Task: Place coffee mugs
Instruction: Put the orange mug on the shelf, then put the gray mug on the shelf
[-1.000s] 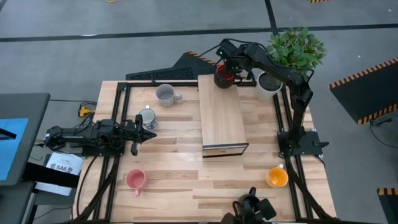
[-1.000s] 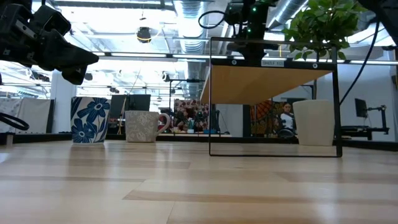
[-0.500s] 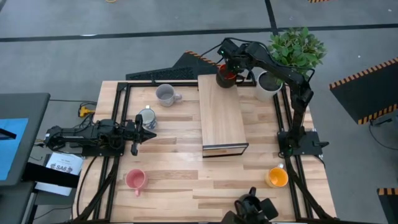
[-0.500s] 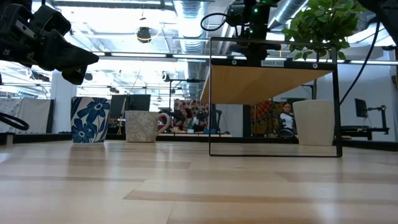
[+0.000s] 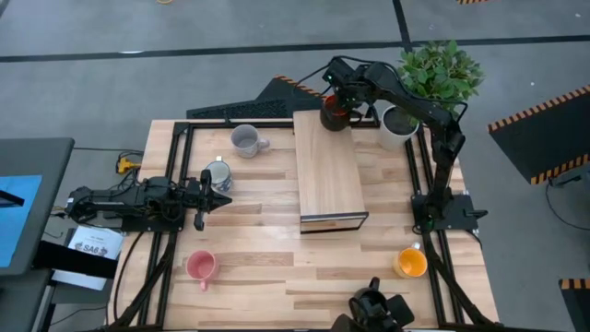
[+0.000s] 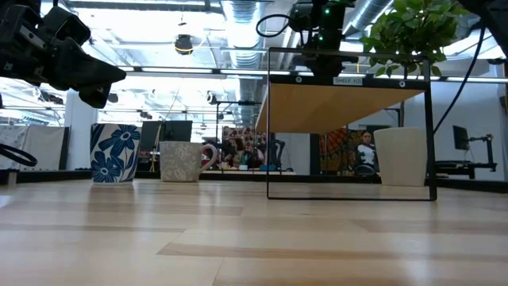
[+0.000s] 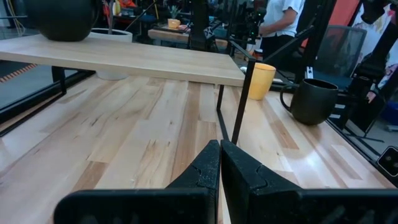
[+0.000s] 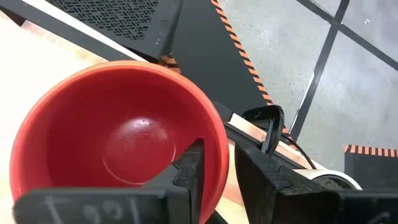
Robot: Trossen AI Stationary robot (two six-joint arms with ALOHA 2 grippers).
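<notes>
My right gripper [image 5: 337, 103] is letting go of the red-orange mug [image 8: 118, 143] at the far end of the raised wooden shelf [image 5: 327, 171]. My left gripper [image 7: 219, 163] is shut and empty, hovering near the table's left edge beside the white mug with blue flowers [image 5: 218, 175]. The pale grey mug [image 5: 245, 140] stands at the far left, the pink mug [image 5: 200, 266] at the near left, and the yellow-orange mug [image 5: 410, 263] at the near right. A glossy black mug [image 7: 314, 99] stands by the near edge. My right gripper is opening at the red-orange mug's rim [image 8: 222, 163]. One finger [image 8: 189, 171] is inside the bowl and the other finger [image 8: 261, 177] is outside the wall. It comes from above, pointing down. The mug is upright and seems to rest on the shelf's far end [image 7: 68, 46].
A white pot with a green plant [image 5: 398, 124] stands just right of the red-orange mug, close to the right arm. The shelf's thin black frame [image 6: 349, 195] stands mid-table. Bare wood lies between the shelf and the left-side mugs.
My right gripper has stayed at the red-orange mug over the shelf's far end and begun to open.
</notes>
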